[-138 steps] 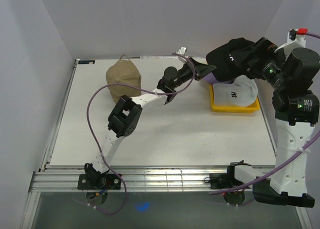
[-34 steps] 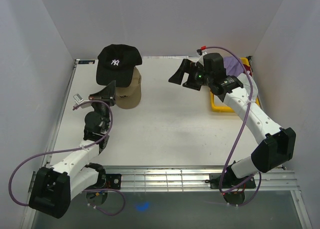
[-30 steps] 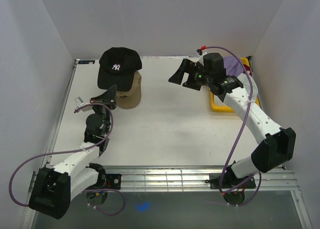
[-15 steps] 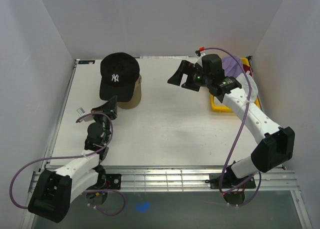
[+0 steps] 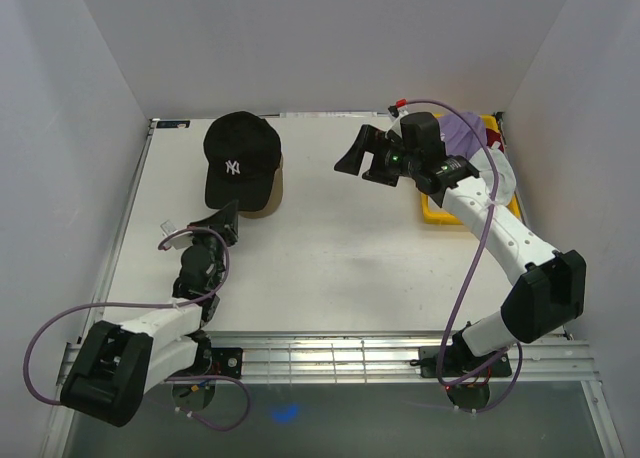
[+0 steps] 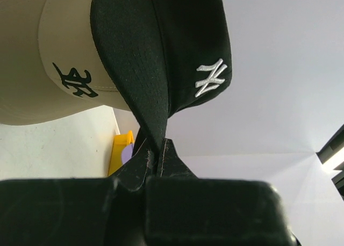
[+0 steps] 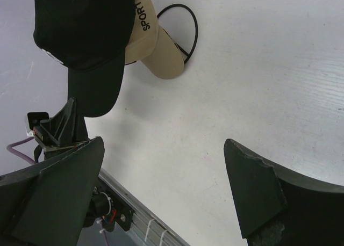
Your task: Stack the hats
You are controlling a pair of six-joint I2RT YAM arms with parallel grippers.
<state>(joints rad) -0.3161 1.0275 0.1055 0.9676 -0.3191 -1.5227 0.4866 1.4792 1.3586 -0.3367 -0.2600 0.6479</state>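
At the far left of the worktop [image 5: 340,268], the left gripper [image 5: 230,214] is pressed together on the tip of the black cap's [image 5: 240,158] brim. Its crown sits over the tan cap [image 5: 270,190], which rests on the worktop near the back-left corner. So two caps look joined, though the black one has not yet been let go, and I cannot tell whether it is fully seated. Toward the middle, the right gripper [image 5: 352,156] hangs above the bare worktop with its fingers spread wide and nothing between them. Further right, the yellow tray [image 5: 440,215] holds more to stack: a lavender cap [image 5: 462,130] and a sliver of a dark red cap [image 5: 492,129] show behind the arm, so by my reckoning most of the job remains. The overhead view alone gives this layout and the tray's contents. The left wrist view alone shows the pinch itself, the brim edge caught between the fingertips, and both wrist views show dark lettering on the tan cap. The right wrist view shows from the side how the black brim slopes down from the crown to the left gripper.
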